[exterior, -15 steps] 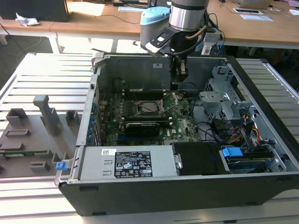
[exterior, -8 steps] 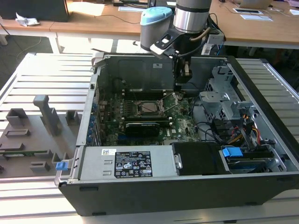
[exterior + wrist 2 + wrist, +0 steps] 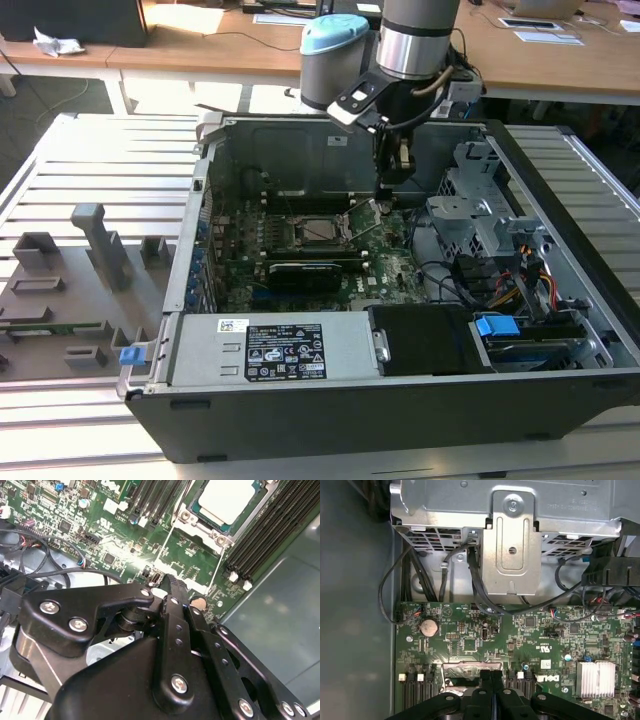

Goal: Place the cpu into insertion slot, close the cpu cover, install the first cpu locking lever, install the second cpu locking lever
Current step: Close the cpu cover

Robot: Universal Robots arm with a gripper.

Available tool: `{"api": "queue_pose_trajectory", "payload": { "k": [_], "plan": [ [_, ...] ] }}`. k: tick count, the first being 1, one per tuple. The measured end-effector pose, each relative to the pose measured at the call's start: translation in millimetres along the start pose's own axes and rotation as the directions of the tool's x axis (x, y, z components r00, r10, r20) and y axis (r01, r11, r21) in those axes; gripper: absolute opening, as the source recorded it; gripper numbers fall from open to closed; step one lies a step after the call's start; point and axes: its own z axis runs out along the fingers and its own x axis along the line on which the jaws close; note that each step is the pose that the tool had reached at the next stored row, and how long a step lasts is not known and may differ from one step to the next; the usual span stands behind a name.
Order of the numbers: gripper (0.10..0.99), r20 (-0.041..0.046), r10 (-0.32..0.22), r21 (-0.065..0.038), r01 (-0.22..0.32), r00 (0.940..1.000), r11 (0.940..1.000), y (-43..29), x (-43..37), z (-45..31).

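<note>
Cpu place: the cpu (image 3: pixel 320 230) sits in its socket near the middle of the motherboard (image 3: pixel 395 270), towards the back wall of the computer case (image 3: pixel 350 420).
Cpu heading: it lies flat with its metal top facing up. It is square, so no axis is longer, and its edges run parallel to the memory slots (image 3: pixel 262 527) beside it.
Cpu look: it has a dull silver, plain top, pale against the green board.
Cpu cover: the cpu cover (image 3: pixel 202 524) is a silvery frame lying flat around the chip's edge, with a screw at each near corner.
Lever: a thin wire rod (image 3: pixel 216 569) runs off the socket corner along the board. Whether it is latched cannot be told.
Gripper: the gripper (image 3: pixel 385 203) hangs from the arm over the board just beside the socket, on the exterior view's right. Its black fingers (image 3: pixel 485 676) are pressed together, and whether anything thin sits between them cannot be told.
Exterior view: the case lies open on the slatted bench (image 3: pixel 90 150), with grey fixtures (image 3: pixel 100 240) well apart towards the exterior view's left edge.
Second wrist view: this is the close look at the chip and frame, with the gripper (image 3: pixel 172 580) near a small connector.
First wrist view: a metal drive cage (image 3: pixel 512 545), black cables (image 3: pixel 387 587), a coin cell (image 3: pixel 428 626) and a finned heatsink (image 3: pixel 596 678) show beyond the gripper (image 3: pixel 490 672).
</note>
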Motion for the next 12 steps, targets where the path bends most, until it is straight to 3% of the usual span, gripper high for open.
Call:
{"api": "queue_pose_trajectory", "payload": {
  "k": [12],
  "plan": [
    [0.106,0.0000,0.000,0.000,0.000,1.0000,1.0000,8.5,0.8,8.8]
  ]
}}
